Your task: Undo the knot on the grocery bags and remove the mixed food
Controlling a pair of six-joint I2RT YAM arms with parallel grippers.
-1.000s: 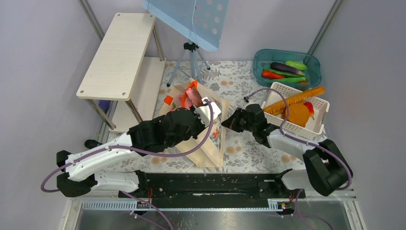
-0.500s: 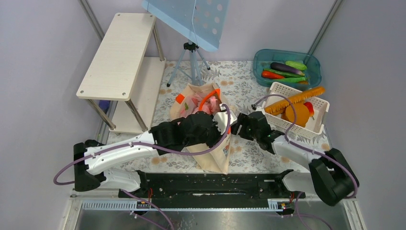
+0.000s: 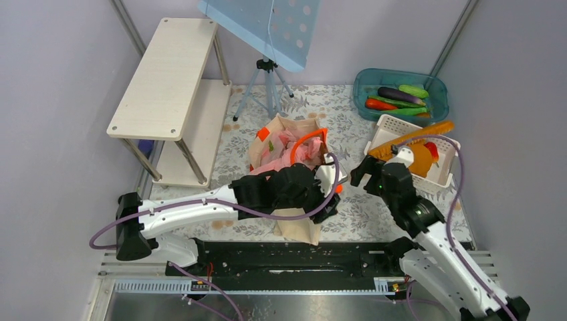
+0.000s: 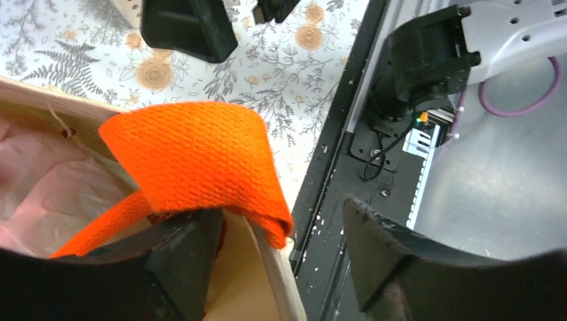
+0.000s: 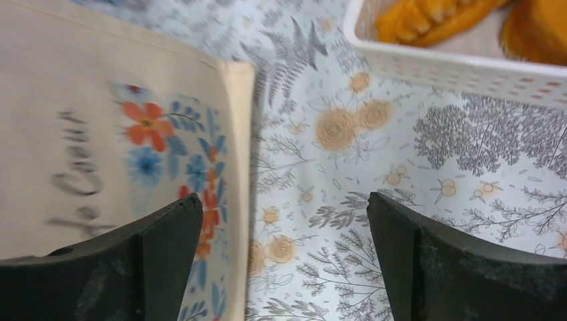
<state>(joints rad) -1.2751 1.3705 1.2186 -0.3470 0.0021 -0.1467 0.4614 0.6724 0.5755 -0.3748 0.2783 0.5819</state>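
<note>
A: From overhead, the crinkly pink plastic grocery bag [image 3: 289, 150] sits inside the beige floral tote [image 3: 294, 224], toward the bench's far edge from the left fingers [image 3: 331, 194]. The left arm is nearer; the right fingers [image 3: 364, 172] hang apart off the tote's right side, empty.

B: And the white slotted basket [image 3: 443, 175]?

A: It holds a long orange loaf and a round orange piece. The teal tub [image 3: 362, 83] holds loose vegetables. The bag's food is hidden.

B: The left wrist view?

A: The fingers [image 4: 184, 257] stand apart, the tote's orange woven handle [image 4: 200, 157] draped between them, unclamped; pink plastic [image 4: 47, 194] lies to their left.

B: The right wrist view?

A: Fingers [image 5: 160, 251] spread wide over bare bench [image 5: 321, 200], tote panel [image 5: 100, 134] left.
</note>
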